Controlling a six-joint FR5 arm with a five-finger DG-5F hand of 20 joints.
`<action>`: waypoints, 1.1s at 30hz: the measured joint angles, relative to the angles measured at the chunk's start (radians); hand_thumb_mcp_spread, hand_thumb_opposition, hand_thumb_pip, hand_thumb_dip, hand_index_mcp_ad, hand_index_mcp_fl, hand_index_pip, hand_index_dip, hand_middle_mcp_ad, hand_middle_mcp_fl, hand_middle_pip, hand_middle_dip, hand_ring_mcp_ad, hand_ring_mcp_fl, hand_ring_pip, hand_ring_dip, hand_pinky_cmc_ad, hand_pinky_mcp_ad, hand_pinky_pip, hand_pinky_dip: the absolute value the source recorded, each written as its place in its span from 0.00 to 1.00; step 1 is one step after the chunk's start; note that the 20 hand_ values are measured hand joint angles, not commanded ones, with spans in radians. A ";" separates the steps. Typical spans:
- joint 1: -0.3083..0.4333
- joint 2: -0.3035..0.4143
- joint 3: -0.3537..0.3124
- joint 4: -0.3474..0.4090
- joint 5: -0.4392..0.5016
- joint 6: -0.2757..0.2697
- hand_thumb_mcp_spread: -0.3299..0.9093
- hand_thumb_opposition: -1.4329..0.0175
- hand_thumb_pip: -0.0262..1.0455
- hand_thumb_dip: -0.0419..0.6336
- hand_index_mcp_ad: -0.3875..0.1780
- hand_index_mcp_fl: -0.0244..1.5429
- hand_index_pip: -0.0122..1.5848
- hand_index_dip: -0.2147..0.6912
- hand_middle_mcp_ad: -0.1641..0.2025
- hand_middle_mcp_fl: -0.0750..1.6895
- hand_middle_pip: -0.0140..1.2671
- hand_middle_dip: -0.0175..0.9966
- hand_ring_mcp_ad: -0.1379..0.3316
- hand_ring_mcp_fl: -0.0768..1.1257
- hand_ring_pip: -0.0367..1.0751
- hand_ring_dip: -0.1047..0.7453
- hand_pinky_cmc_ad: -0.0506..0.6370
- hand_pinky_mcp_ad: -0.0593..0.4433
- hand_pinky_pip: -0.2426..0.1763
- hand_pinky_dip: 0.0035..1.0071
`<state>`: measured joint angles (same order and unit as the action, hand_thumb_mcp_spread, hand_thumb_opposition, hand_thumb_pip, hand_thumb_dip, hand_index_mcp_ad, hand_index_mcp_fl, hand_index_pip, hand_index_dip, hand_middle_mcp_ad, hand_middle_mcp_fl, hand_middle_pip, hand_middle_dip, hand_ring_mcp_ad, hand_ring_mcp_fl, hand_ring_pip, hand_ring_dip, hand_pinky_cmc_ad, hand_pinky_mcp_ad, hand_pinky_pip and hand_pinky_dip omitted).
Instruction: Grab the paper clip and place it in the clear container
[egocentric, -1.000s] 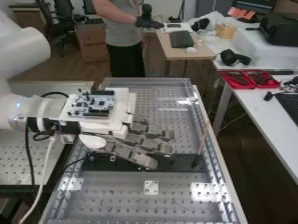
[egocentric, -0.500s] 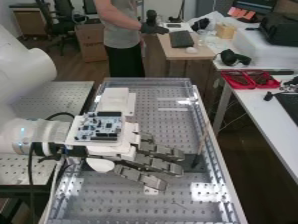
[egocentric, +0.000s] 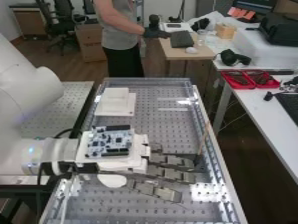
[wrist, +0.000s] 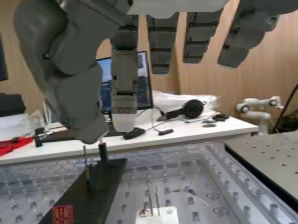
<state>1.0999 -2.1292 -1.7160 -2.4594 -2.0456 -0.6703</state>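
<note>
A white, jointed robot arm (egocentric: 30, 95) enters from 9 o'clock over a grey, perforated metal worktop (egocentric: 156, 112) edged in clear plastic, its dark grey hand (egocentric: 171, 173) low above the near part of the surface. The fingers (wrist: 124, 80) are nearly straight and spread, pointing toward 4 o'clock in the high view, with a gap between the nearest of them and the thumb (wrist: 76, 100). A blue-and-white circuit board (egocentric: 110, 141) rides on top, behind the knuckles.

In the wrist view, two thin, upright metal wires (wrist: 157, 200) rise at a small white plate (wrist: 167, 216), just beside a long, flat black plate (wrist: 100, 185) that bears a red square mark (wrist: 63, 214). Whether the wires are the paper clip cannot be told, nor can it be told whether the clear edging belongs to the clear container.

In the high view, a slender, tan, upright rod (egocentric: 204, 135) stands at 1 o'clock from the hand, and flat white rectangular pieces (egocentric: 115, 104) lie at 11 o'clock. Farther off, at 1 o'clock, red trays (egocentric: 249, 80) sit on a separate white table (egocentric: 256, 107). The wrist view also takes in black headphones (wrist: 193, 108) near a dark-framed monitor (wrist: 143, 80).
</note>
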 joint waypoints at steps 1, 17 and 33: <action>0.000 -0.001 0.001 0.000 -0.001 0.000 0.59 0.42 0.63 0.46 0.51 0.23 0.85 0.34 0.61 0.12 0.10 0.17 0.57 0.08 0.12 0.17 0.47 0.60 0.43 0.20; -0.013 -0.067 0.049 0.000 -0.051 -0.042 0.60 0.41 0.63 0.46 0.50 0.23 0.86 0.34 0.62 0.13 0.10 0.19 0.57 0.08 0.12 0.19 0.47 0.60 0.49 0.20; -0.031 -0.118 0.109 -0.022 -0.090 -0.062 0.60 0.41 0.63 0.46 0.48 0.23 0.87 0.33 0.56 0.14 0.10 0.19 0.54 0.08 0.12 0.19 0.47 0.61 0.52 0.21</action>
<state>1.0689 -2.2469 -1.6074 -2.4813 -2.1354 -0.7322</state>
